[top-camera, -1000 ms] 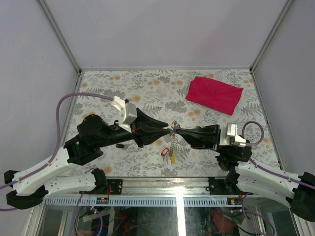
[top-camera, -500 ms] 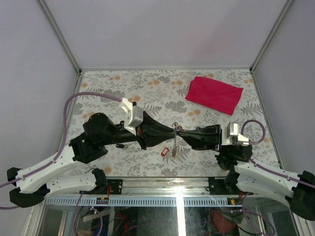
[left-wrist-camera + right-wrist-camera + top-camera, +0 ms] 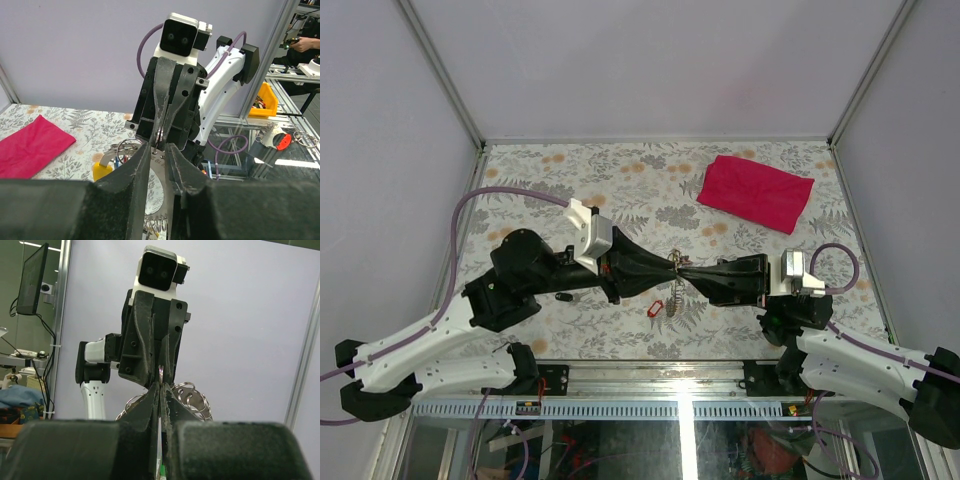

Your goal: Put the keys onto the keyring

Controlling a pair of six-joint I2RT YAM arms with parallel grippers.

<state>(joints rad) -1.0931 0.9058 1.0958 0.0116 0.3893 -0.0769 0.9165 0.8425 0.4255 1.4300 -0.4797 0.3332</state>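
The table [image 3: 520, 180] is covered with a pale sheet printed all over with grey fern leaves and small orange blossoms, and it runs from the metal rail at the near edge back to the plain grey walls. A red cloth [image 3: 756, 192] lies crumpled flat in the far right corner (its long side slanted against the table's edge). Near the front, about at the middle, a red-tagged key [image 3: 655, 310] rests on the print. Left of it and well apart, a small black piece [image 3: 563, 296] lies on the sheet, just beside the left arm's dark body.
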